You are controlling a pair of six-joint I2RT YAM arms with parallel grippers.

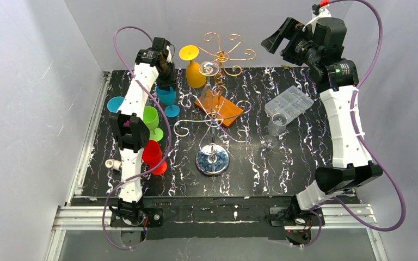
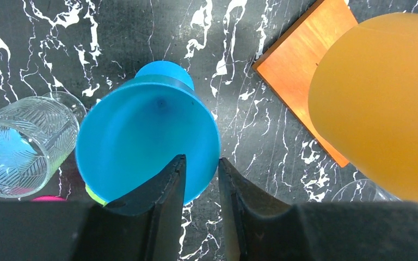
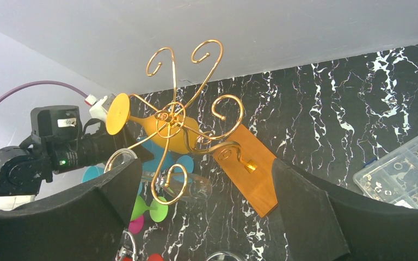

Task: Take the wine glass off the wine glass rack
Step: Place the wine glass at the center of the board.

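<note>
Straddling the rim of the blue wine glass (image 2: 141, 144), left gripper (image 2: 201, 159) slightly apart and not clamped, glass upright on the table (image 1: 283, 163) left of the rack (image 1: 212, 159), yellow wine glass (image 1: 195, 73) hanging on the rack, right gripper (image 3: 205, 163) raised far right, spread wide.

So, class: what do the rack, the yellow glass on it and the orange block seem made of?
The wine glass rack: thin metal wire, by its shiny gold-copper gleam. The yellow glass: probably plastic, opaque, matte, no sparkle. The orange block: likely wood, faint grain, smooth stained face.
</note>
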